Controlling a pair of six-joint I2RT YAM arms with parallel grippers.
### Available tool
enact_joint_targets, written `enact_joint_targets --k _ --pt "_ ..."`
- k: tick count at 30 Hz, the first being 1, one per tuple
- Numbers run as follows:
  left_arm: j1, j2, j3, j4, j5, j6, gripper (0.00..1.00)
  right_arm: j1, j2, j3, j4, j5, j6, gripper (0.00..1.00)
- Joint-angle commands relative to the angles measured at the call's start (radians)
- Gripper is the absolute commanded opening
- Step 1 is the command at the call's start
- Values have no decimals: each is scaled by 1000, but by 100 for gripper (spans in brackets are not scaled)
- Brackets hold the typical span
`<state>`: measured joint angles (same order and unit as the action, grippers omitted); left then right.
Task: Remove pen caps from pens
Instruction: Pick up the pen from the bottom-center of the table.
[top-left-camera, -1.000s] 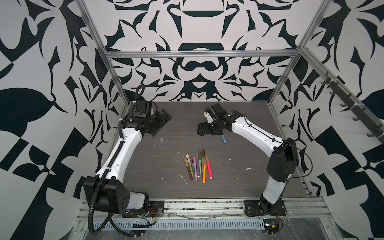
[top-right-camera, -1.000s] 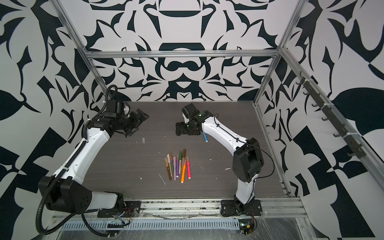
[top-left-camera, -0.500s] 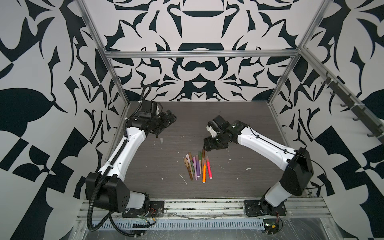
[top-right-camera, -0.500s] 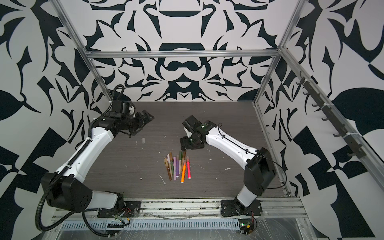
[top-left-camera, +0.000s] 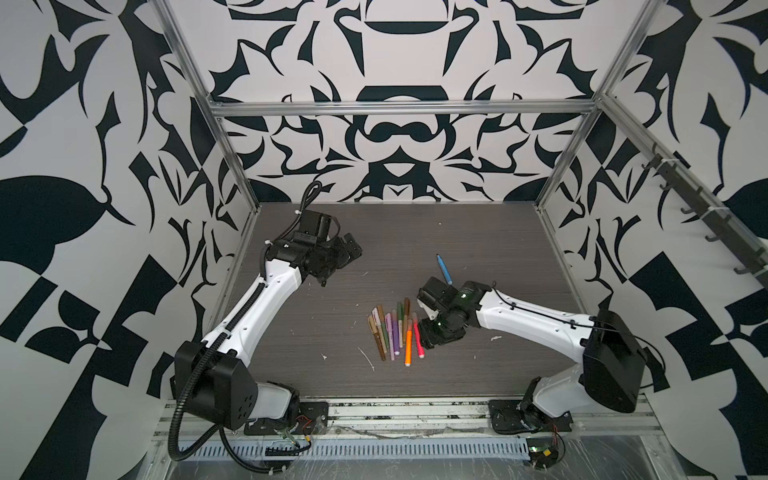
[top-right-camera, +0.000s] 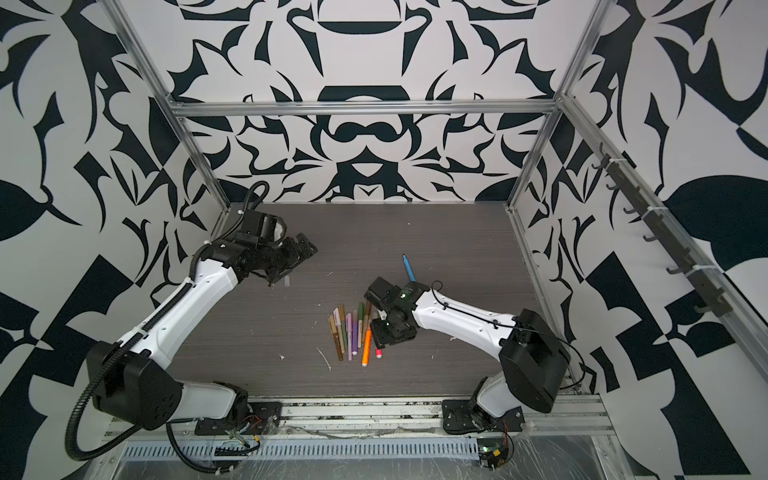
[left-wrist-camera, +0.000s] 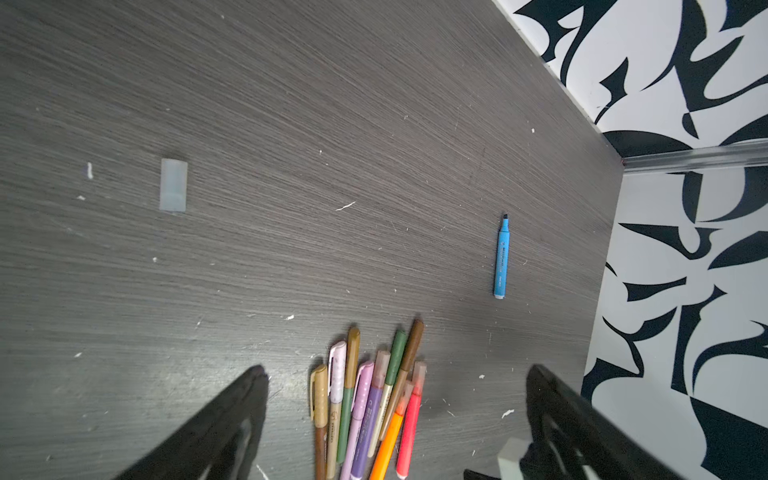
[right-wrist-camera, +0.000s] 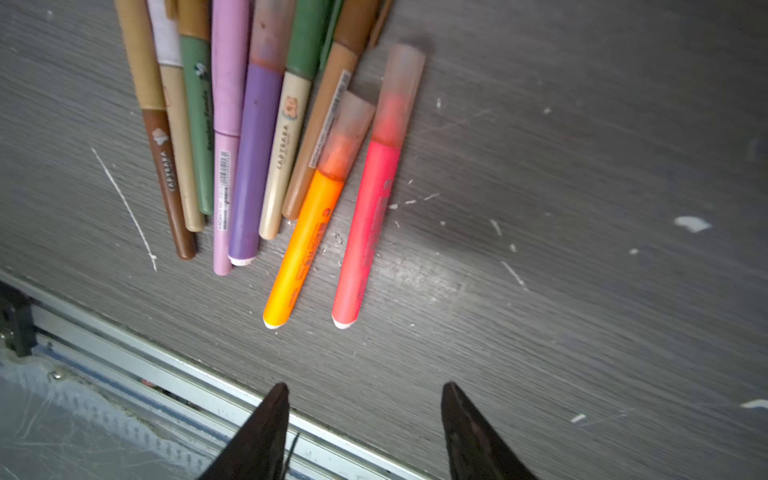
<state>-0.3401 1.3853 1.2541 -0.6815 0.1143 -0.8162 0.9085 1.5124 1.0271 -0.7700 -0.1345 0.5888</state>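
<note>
Both fingers of the right gripper stand partly apart, narrower than a second ago, with nothing between them but bare table. They hang just off the near end of the bundle of pens, closest to the red-pink pen and the orange pen, touching neither. That arm has swung over from the blue pen, which lies alone beyond the bundle with its tip bare, so one pen looks done. The red-pink one, its cloudy cap still on, seems next. Over at the left gripper the fingers are spread wide and empty, raised to the far left of the bundle, near a clear cap lying loose on the table.
</note>
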Motion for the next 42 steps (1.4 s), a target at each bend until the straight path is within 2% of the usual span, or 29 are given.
enact_joint_targets --k 1,11,21,24,26,27,30,35,38,40,42 --pt "7 7 -15 -39 1 -55 99 40 28 2 77 55 60 52" --pt "37 4 -31 -74 53 -72 99 67 142 36 94 143 91 36" --pt "61 1 16 -115 82 -15 99 98 226 50 118 178 134 33" --pt "66 0 18 -115 96 -15 100 100 248 50 104 195 165 27" --pt "66 5 25 -116 104 -15 98 100 255 58 78 209 182 17" --pt "66 7 30 -121 108 -15 97 100 250 63 71 212 187 12" --pt "66 22 46 -110 129 -18 92 88 210 87 22 239 165 4" --pt "21 92 101 -66 202 -31 93 9 111 160 -108 251 74 0" --pt "-40 138 147 -31 225 -51 95 -88 34 185 -124 167 -15 0" --pt "-84 165 160 14 251 -87 96 -171 -18 188 -84 29 -91 0" --pt "-133 190 155 82 278 -133 95 -254 -50 187 -14 -194 -174 0"
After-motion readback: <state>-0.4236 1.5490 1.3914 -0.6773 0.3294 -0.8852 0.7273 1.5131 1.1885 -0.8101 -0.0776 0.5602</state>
